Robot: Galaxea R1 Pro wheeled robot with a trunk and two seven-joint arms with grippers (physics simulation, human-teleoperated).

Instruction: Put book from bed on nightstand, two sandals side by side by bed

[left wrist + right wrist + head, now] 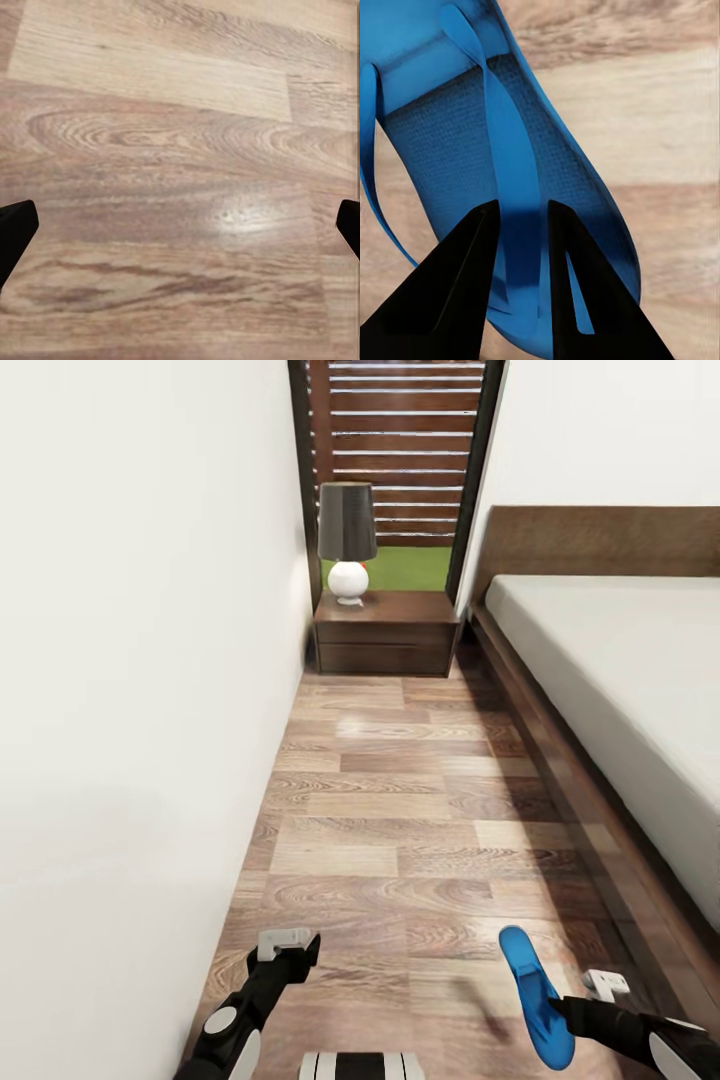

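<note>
A bright blue sandal (534, 992) hangs tilted above the wood floor at the lower right, between the bed and the middle of the aisle. My right gripper (562, 1008) is shut on it; in the right wrist view both black fingers (472, 277) pinch the sandal's (510, 150) blue strap. My left gripper (290, 945) hovers open over bare floor planks at the lower left, its dark fingertips (15, 232) far apart with nothing between them. The bed (640, 690) with its grey mattress runs along the right. A dark-brown nightstand (386, 632) stands at the far end. The book and the second sandal are out of view.
A lamp (347, 540) with a grey shade and white round base stands on the nightstand, in front of a tall window (400, 450) showing a slatted fence. A white wall (140, 710) closes the left side. The wood floor (400, 800) forms a narrow aisle between wall and bed.
</note>
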